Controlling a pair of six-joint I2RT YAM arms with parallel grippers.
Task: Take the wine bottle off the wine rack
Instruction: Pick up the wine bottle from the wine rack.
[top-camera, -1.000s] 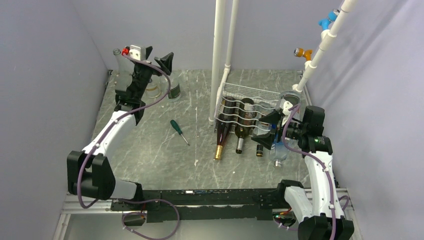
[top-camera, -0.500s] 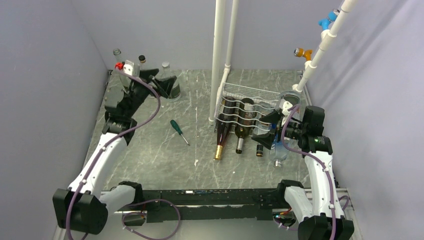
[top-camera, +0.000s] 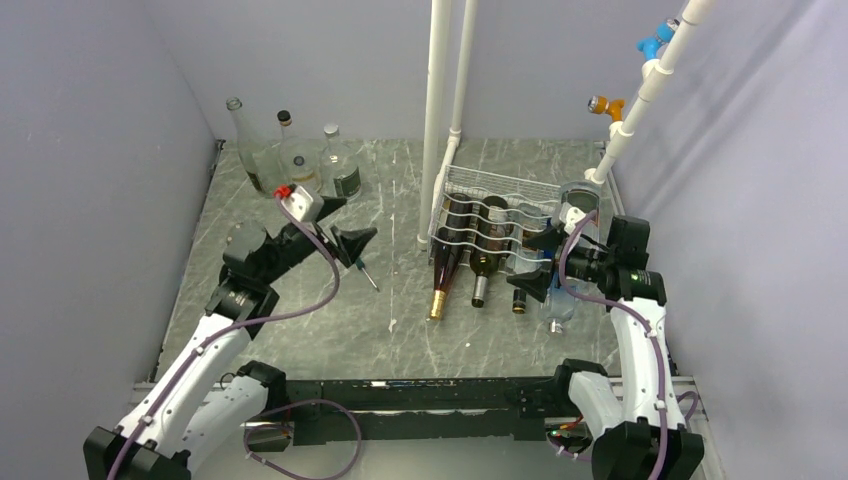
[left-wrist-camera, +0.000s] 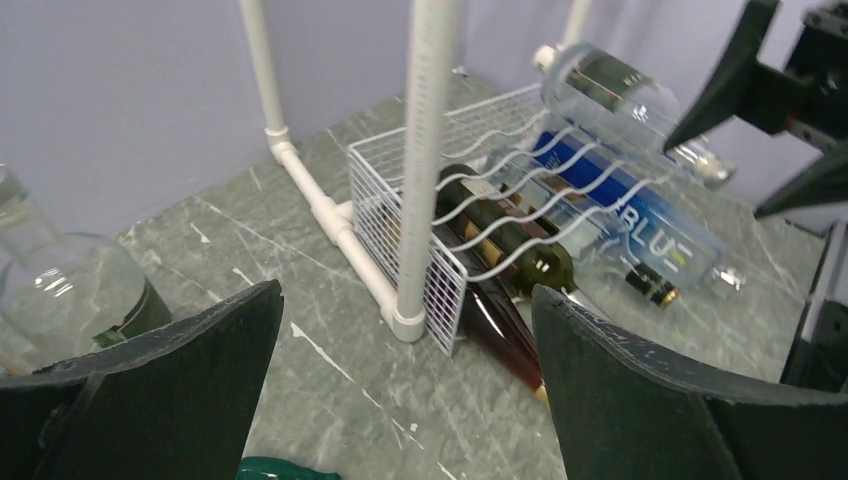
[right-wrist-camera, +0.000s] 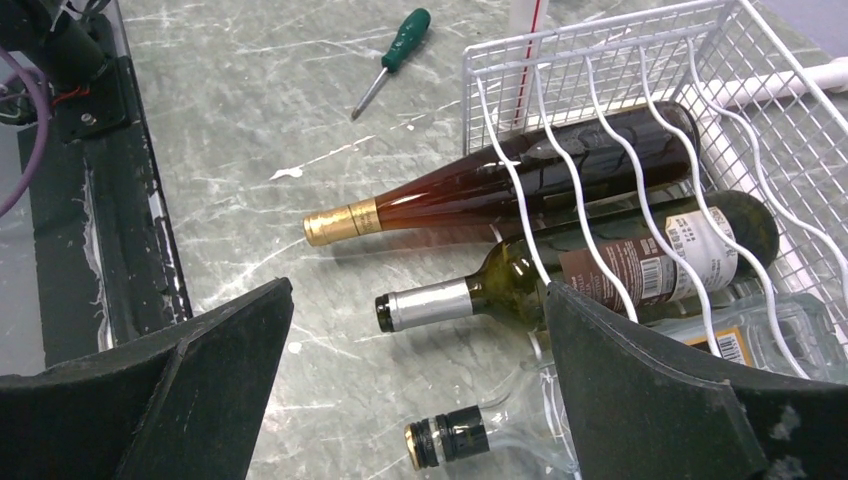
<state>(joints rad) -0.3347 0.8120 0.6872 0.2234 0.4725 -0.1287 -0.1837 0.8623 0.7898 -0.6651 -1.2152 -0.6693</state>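
The white wire wine rack (top-camera: 497, 190) stands right of centre, with several bottles lying in it, necks toward me. An amber wine bottle (right-wrist-camera: 500, 180) with a gold cap and a green wine bottle (right-wrist-camera: 620, 255) with a silver cap lie side by side. A clear bottle (right-wrist-camera: 450, 438) with a black cap lies beside them. My right gripper (right-wrist-camera: 418, 290) hangs open well above the green and clear bottles' necks, holding nothing. My left gripper (top-camera: 345, 225) is open and empty over the table left of the rack (left-wrist-camera: 400, 230), facing it.
Three glass bottles (top-camera: 290, 150) stand at the back left. A green-handled screwdriver (top-camera: 355, 262) lies below the left gripper. White pipes (top-camera: 435, 120) rise at the rack's left corner. A clear blue-label bottle (left-wrist-camera: 620, 215) lies in the rack, another clear bottle (left-wrist-camera: 610, 90) on its upper tier.
The left arm has swung from the standing bottles at the back left down toward the table's middle, near the screwdriver. The right gripper has hardly moved.
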